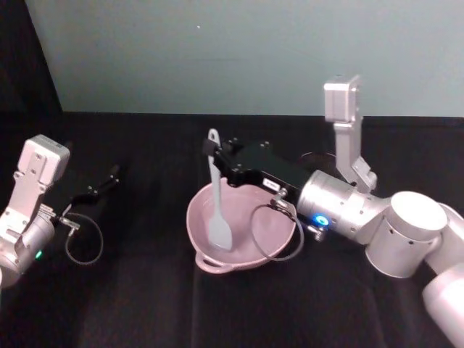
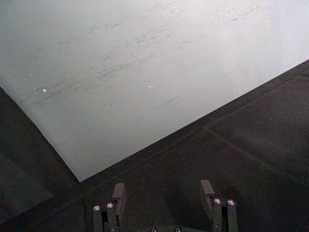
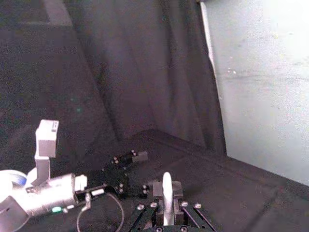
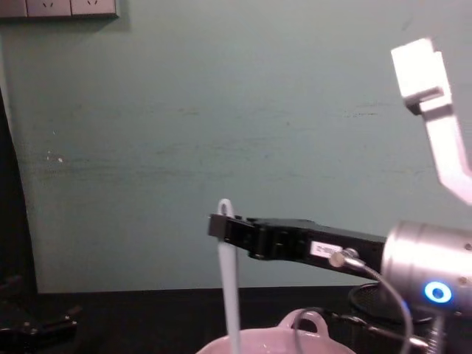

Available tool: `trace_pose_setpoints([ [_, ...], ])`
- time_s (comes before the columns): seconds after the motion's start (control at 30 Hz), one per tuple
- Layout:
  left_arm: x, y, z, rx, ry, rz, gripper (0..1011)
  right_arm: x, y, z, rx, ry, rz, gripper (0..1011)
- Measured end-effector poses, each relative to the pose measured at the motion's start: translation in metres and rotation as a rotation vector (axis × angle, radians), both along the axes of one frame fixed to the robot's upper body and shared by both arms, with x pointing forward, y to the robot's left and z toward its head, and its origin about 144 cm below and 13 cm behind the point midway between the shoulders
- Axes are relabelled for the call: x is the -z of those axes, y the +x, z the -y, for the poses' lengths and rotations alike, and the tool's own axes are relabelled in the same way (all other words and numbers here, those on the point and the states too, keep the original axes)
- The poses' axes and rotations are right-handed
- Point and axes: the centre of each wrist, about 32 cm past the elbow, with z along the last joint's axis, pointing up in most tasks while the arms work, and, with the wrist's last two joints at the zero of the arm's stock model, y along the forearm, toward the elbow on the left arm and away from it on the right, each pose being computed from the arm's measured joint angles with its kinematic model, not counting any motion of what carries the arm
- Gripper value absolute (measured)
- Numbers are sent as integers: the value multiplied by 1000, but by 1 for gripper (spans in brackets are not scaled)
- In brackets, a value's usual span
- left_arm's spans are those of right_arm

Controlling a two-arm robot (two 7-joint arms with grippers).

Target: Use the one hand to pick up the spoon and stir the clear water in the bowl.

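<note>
My right tool [image 1: 213,154] is clenched on the spoon [image 1: 218,210] just under the holed tip of its handle. The right wrist view shows the handle pinched between the two fingers. The spoon hangs nearly upright from the tool, head down. Its flat paddle sits inside the bowl [image 1: 272,232], which stands on the worktop [image 1: 145,297] directly below the tool. I can't tell whether the paddle touches the bowl's floor, and I cannot make out the water against the pink glaze.

As I judge it, the pick-up is done and the stirring step is in hand. The next move calls for sweeping the tool in small circles above the bowl, with the handle close to upright and the head low enough to be in the water — but not pressing on the bottom. The grip is high on a long slim handle, so the head could swing, or the spoon could pivot between the fingers, if I drag it hard against the wall. Slow, shallow loops inside the rim seem right. Nothing holds the bowl — a push on its side could slide it.

My left tool [image 1: 110,176] is parked well off to the left of the working tool, over the worktop, fingers released and holding nothing.
</note>
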Motion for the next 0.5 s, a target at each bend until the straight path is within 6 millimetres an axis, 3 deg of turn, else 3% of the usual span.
trace_pose_setpoints([
  [0.27, 0, 0, 0, 0, 0, 0, 1011, -2, 15, -20, 4, -9, 9, 110],
  [0.5, 0, 0, 0, 0, 0, 0, 1011, 1, 29, -19, 54, -10, 8, 110],
])
